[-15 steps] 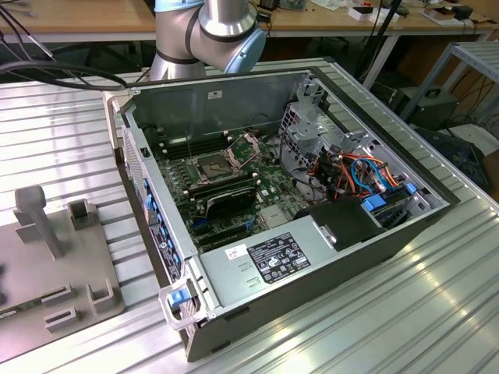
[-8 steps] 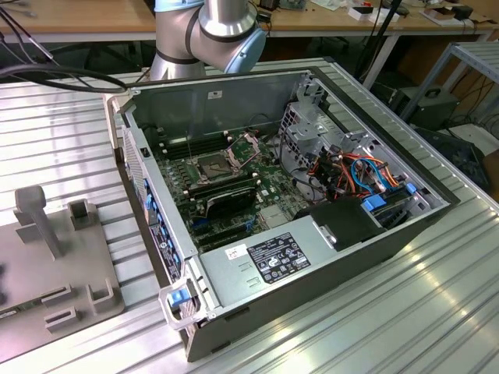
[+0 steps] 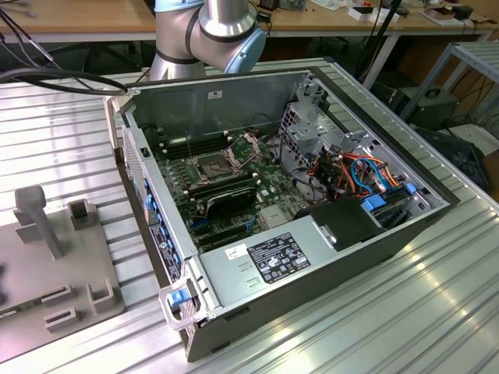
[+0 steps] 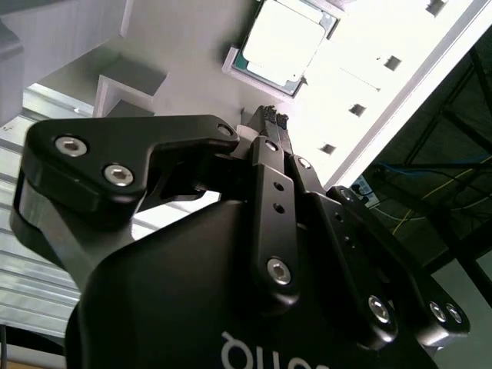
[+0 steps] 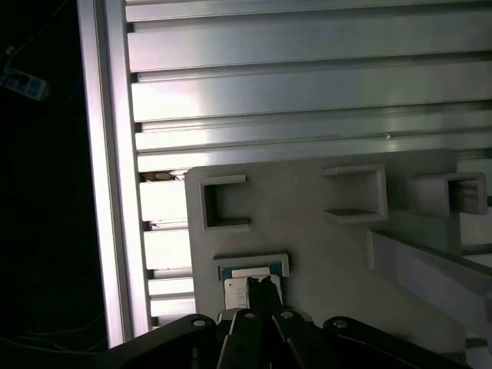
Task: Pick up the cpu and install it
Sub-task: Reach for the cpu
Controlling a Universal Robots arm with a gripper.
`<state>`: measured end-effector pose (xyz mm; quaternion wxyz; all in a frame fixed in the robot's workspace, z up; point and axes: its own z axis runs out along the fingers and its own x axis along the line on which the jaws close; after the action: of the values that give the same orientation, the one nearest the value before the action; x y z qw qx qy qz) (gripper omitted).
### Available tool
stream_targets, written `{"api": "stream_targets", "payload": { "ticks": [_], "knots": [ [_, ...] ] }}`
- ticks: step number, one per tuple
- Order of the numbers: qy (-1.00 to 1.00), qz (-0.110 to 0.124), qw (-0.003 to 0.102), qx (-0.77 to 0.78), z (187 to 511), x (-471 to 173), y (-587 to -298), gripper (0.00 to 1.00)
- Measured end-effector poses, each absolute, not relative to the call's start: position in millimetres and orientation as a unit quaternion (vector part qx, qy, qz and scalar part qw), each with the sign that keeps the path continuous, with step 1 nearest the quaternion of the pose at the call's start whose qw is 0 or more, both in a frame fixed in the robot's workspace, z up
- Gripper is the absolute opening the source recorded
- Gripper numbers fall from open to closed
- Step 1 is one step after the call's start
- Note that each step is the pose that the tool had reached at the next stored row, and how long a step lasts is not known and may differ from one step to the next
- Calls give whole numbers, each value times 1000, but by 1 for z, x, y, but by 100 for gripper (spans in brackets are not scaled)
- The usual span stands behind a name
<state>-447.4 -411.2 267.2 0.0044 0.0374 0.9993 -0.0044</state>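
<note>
Black angular hand (image 4: 269, 115), pinched narrow and empty, hovers near flat square silvery cpu (image 4: 284, 42)

Premises: a robotics laboratory or test workshop. Evidence: a grey-and-blue jointed robot arm (image 3: 210, 31) stands at a work table (image 3: 437, 312) built of ribbed aluminium profile. On the table lies a desktop computer case (image 3: 281, 202), side panel off, with motherboard, drives and wiring exposed. Beside it sits a grey fixture plate (image 3: 31, 257) with moulded brackets and pockets; in the second wrist view one pocket holds the cpu (image 4: 283, 48). Behind, wooden benches (image 3: 93, 15) carry loose equipment, and black cables (image 3: 47, 76) trail across the table. A metal rack (image 3: 475, 58) stands at the exterior view's right.
</note>
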Motion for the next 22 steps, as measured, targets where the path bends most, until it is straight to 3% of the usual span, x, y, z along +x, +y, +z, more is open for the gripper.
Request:
{"api": "stream_targets", "payload": {
  "ticks": [22],
  "knots": [
    [999,-5,4,37,253,-448,-411,11]
  ]
}}
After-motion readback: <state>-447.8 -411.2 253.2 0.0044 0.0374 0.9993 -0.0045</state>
